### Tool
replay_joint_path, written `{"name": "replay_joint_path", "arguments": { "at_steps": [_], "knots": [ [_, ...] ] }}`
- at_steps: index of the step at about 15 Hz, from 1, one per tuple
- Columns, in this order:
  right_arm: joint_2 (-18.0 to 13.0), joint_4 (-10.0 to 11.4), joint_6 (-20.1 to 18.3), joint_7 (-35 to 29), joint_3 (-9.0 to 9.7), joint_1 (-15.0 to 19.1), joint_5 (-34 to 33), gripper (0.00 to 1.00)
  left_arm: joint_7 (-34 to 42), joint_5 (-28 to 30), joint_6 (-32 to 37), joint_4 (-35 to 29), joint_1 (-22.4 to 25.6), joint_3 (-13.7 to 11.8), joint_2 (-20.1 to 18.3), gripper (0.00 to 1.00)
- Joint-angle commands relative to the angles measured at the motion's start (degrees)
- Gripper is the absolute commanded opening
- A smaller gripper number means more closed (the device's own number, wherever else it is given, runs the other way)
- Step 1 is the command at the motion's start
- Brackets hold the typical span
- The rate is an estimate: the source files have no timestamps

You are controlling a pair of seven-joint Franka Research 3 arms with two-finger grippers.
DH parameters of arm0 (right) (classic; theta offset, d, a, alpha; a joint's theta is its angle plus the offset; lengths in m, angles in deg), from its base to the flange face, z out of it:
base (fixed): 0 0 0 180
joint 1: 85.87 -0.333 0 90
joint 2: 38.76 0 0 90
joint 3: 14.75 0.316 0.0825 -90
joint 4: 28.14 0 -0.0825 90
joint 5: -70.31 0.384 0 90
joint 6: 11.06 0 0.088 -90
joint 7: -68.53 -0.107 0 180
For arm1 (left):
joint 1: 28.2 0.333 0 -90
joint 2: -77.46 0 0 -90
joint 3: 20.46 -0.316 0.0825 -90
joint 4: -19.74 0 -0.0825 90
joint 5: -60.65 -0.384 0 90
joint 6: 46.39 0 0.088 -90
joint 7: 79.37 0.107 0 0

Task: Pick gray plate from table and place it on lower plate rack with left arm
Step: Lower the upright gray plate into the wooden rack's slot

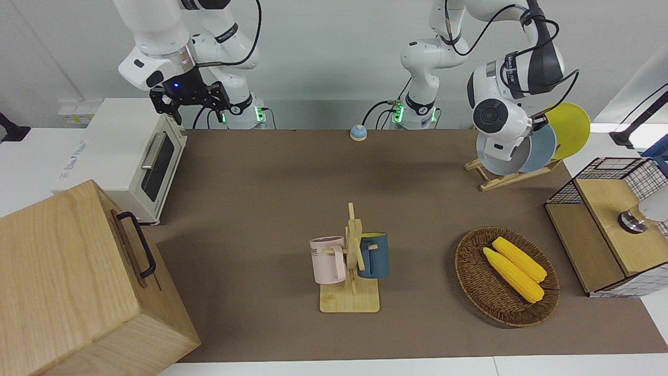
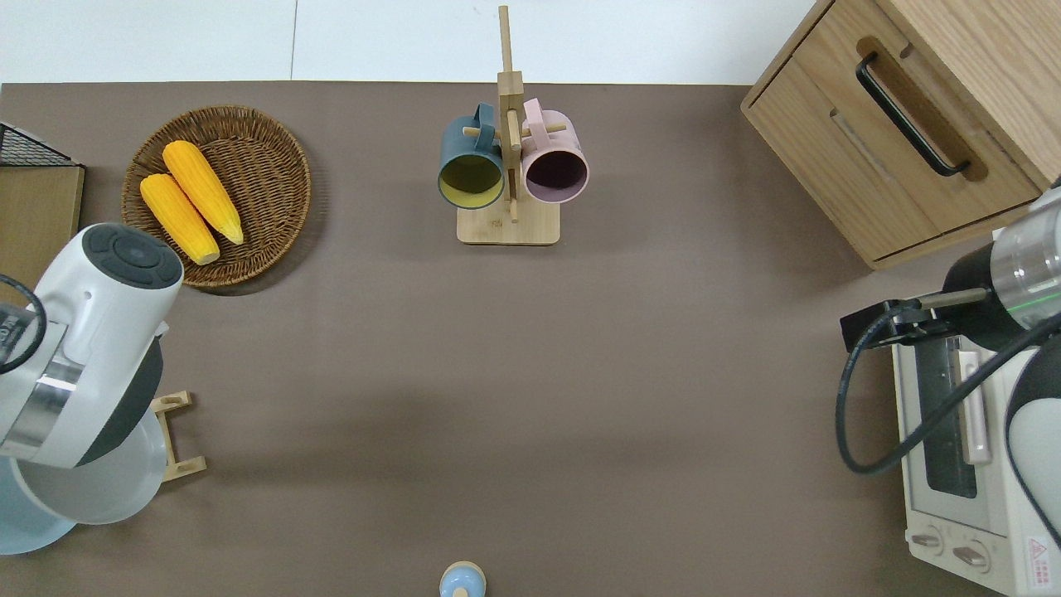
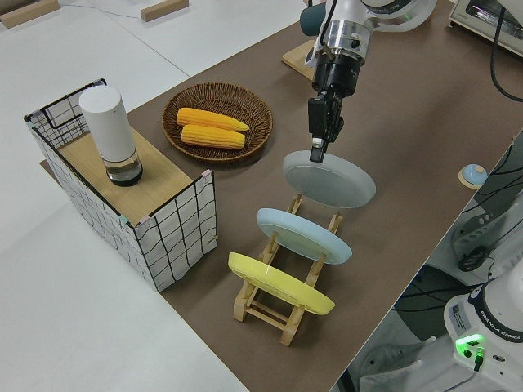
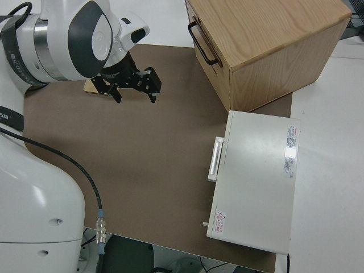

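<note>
My left gripper (image 3: 317, 155) is shut on the rim of the gray plate (image 3: 329, 180). It holds the plate tilted over the open end of the lower plate rack (image 3: 282, 302), next to the light blue plate (image 3: 304, 234) and the yellow plate (image 3: 278, 283) standing in it. I cannot tell whether the gray plate touches the rack. The gray plate also shows in the front view (image 1: 496, 164) and the overhead view (image 2: 99, 489), partly under the arm. The rack shows in the front view (image 1: 501, 180) at the left arm's end of the table (image 1: 261, 183). My right gripper (image 4: 133, 85) is open and parked.
A wicker basket with two corn cobs (image 1: 506, 274) lies farther from the robots than the rack. A wire basket with a white bottle (image 3: 110, 131) stands beside it. A mug stand (image 1: 352, 261), a toaster oven (image 1: 130, 156), a wooden cabinet (image 1: 78, 282) and a small blue bell (image 1: 358, 132) are also on the table.
</note>
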Motion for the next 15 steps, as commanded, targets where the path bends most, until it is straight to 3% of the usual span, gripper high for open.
{"name": "replay_joint_path", "arguments": {
  "at_steps": [1, 13, 14, 15],
  "knots": [
    [-0.12, -0.42, -0.63, -0.68, 1.21, 1.34, -0.37, 0.983, -2.51, -1.77, -0.88, -2.32, -0.52, 0.03, 0.41, 0.00],
    [-0.12, -0.33, -0.72, -0.68, 1.22, 1.34, -0.37, 0.983, -3.92, -1.24, -3.18, -3.29, -0.08, 0.03, 2.70, 0.01],
    [-0.12, -0.42, -0.63, -0.68, 1.22, 1.34, -0.37, 0.983, -3.92, -1.24, -3.18, -3.29, 0.00, 0.03, 2.61, 0.05],
    [-0.12, -0.42, -0.72, -0.68, 1.22, 1.34, -0.28, 0.983, -3.74, -1.24, -3.18, -3.29, 0.00, 0.03, 2.61, 0.25]
  ]
}}
